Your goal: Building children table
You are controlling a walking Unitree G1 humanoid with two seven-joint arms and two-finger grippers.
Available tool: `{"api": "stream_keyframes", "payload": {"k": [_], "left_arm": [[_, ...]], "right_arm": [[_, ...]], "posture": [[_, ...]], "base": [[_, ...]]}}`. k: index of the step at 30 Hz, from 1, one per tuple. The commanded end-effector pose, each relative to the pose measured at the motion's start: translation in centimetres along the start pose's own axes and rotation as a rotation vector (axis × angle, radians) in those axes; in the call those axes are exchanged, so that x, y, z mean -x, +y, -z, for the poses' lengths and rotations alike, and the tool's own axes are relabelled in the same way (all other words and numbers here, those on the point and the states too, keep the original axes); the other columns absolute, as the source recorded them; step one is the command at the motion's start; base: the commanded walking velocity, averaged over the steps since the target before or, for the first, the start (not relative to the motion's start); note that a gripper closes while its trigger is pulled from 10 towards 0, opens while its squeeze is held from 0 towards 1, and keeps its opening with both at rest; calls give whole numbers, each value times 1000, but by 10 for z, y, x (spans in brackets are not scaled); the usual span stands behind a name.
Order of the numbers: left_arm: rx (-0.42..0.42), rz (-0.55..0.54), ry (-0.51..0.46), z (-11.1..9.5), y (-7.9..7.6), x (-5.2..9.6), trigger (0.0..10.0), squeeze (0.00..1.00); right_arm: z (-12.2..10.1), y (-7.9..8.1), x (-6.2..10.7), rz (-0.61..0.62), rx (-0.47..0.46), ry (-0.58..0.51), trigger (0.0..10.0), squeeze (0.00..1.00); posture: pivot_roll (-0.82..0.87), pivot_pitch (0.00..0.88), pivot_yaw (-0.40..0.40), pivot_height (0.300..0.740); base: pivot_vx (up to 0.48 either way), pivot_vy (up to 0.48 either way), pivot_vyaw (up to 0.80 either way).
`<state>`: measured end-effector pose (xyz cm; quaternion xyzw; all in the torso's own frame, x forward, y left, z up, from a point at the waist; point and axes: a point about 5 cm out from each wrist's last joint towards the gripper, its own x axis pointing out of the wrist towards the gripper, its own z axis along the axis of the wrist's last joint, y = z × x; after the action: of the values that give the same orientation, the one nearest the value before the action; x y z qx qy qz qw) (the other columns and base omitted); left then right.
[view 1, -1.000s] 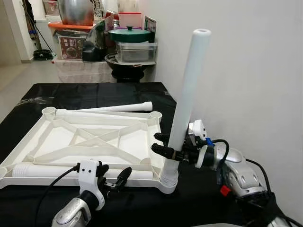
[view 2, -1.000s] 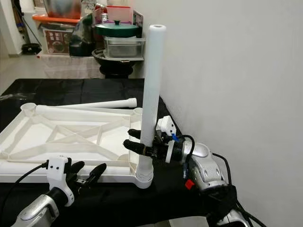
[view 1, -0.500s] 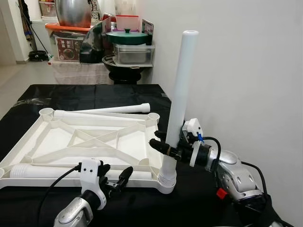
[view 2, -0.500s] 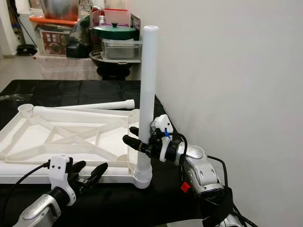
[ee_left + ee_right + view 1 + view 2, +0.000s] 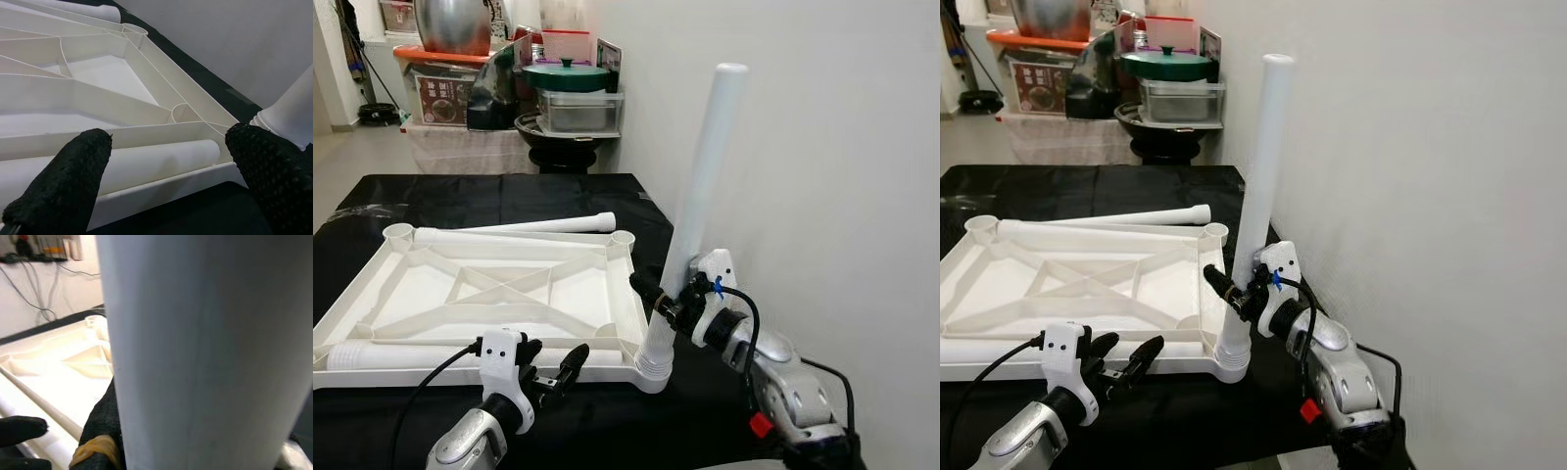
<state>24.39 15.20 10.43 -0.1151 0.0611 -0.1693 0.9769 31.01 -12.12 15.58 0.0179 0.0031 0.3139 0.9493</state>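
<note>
Black table [image 5: 509,196]: right claw [image 5: 668,299] grips leg [image 5: 700,196] (tilted); left claw [image 5: 553,372] released.

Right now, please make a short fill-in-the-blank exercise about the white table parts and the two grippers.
1. The right gripper holds a white leg standing in the ____ near corner socket of the upside-down tabletop.
2. That leg leans slightly toward the ____.
3. The left gripper has its fingers ____.
4. The cloth under the tabletop is ____.

Missing words: right; wall; open; black
</note>
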Motion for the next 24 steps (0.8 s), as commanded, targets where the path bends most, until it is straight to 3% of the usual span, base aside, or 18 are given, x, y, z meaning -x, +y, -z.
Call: {"api": "stream_keyframes", "payload": {"k": [1, 11, 14, 17, 20, 24], "left_arm": [[-1, -9, 7, 3, 1, -2, 10000, 0], [5, -13, 5, 4, 1, -3, 10000, 0], [6, -17, 5, 5, 1, -3, 10000, 0], [6, -18, 5, 5, 1, -3, 10000, 0], [6, -20, 3, 5, 2, -2, 10000, 0], [5, -21, 3, 5, 2, -2, 10000, 0]], "right_arm": [[46, -13, 17, 117, -29, 246, 10000, 0], [50, -1, 17, 178, -12, 318, 10000, 0], [52, -9, 17, 311, -59, 343, 10000, 0], [52, -10, 18, 339, -68, 346, 10000, 0], [51, -20, 22, 504, -125, 331, 10000, 0], [50, -24, 25, 566, -135, 318, 10000, 0]], "posture": [[46, 0, -92, 740], [43, 0, -100, 740], [44, 0, -104, 740], [44, 0, -104, 740], [47, 0, -105, 740], [47, 0, -105, 740]], "base": [[0, 0, 0], [0, 0, 0], [0, 0, 0], [0, 0, 0], [0, 0, 0], [0, 0, 0]]}}
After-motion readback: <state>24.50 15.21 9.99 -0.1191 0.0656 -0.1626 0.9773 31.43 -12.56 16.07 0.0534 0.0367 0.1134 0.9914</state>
